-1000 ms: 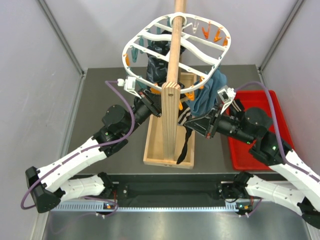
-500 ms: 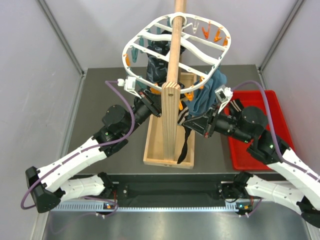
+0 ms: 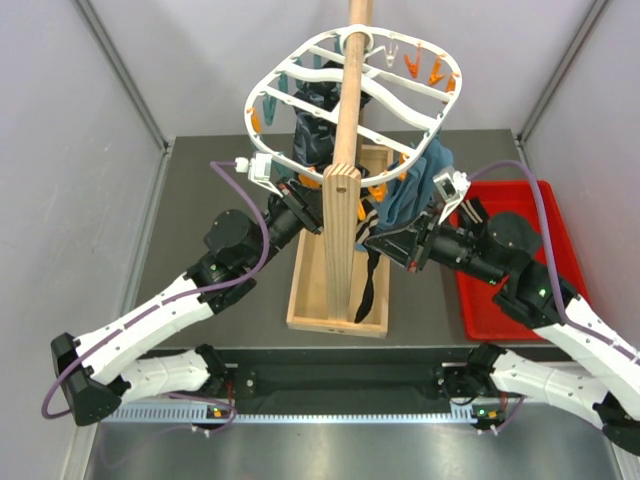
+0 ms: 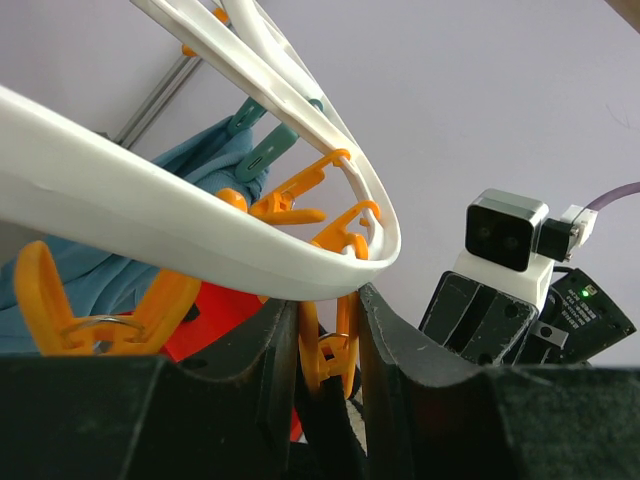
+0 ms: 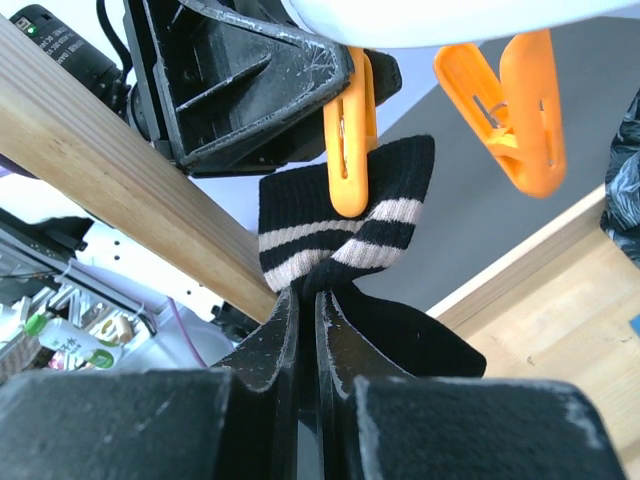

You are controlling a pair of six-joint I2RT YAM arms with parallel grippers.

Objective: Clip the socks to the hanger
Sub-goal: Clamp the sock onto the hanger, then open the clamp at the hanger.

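Note:
The white oval hanger (image 3: 300,75) hangs from the wooden pole (image 3: 348,150), with orange and teal clothespins round its rim. My left gripper (image 3: 303,205) is under the near rim and shut on an orange clothespin (image 4: 325,350); its fingers (image 4: 270,350) press the pin's two handles. My right gripper (image 5: 308,295) is shut on a black sock (image 5: 345,225) with beige stripes at the cuff. It holds the cuff up against that pin's lower end (image 5: 350,150). The rest of the sock (image 3: 368,285) dangles over the wooden base. I cannot tell whether the pin grips the cuff.
A blue-teal cloth (image 3: 420,190) and a dark fabric bunch (image 3: 318,135) hang from the hanger. The wooden tray-like base (image 3: 305,290) stands under the pole. A red tray (image 3: 480,300) lies at the right. A second orange pin (image 5: 510,110) hangs beside the first.
My right gripper has moved a little left and up with the sock, toward the pin that my left gripper holds. The left arm has not visibly moved.

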